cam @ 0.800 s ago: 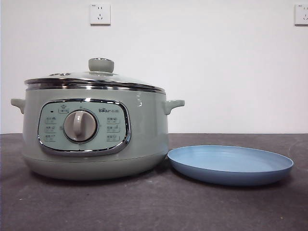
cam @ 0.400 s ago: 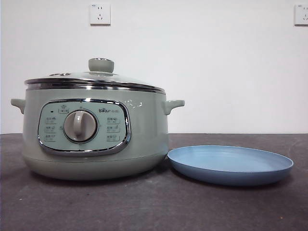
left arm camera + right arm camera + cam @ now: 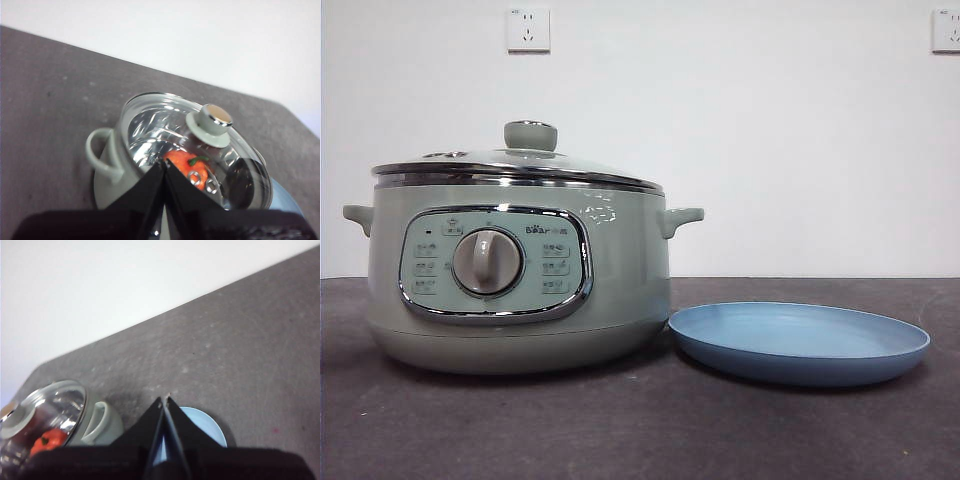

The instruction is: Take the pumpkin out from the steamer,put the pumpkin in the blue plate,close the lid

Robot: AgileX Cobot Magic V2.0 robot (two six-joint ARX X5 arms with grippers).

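The sage-green steamer (image 3: 620,280) stands on the left of the table with its glass lid (image 3: 520,162) shut on top. The empty blue plate (image 3: 800,340) lies just to its right, almost touching the base. The front view hides the pumpkin. The wrist views show the pumpkin (image 3: 181,161) (image 3: 47,441) through the glass, orange inside the pot. My left gripper (image 3: 165,164) hovers shut, high over the steamer (image 3: 107,165), short of the lid knob (image 3: 212,122). My right gripper (image 3: 165,400) hangs shut, high above the blue plate (image 3: 205,427). Neither arm shows in the front view.
The dark grey table (image 3: 620,430) runs back to a white wall bearing two power sockets (image 3: 528,29) (image 3: 947,30). The steamer's side handles (image 3: 682,218) stick out to left and right.
Steamer, lid and plate stay where they were. Only small glints on the steamer's front wall have shifted.
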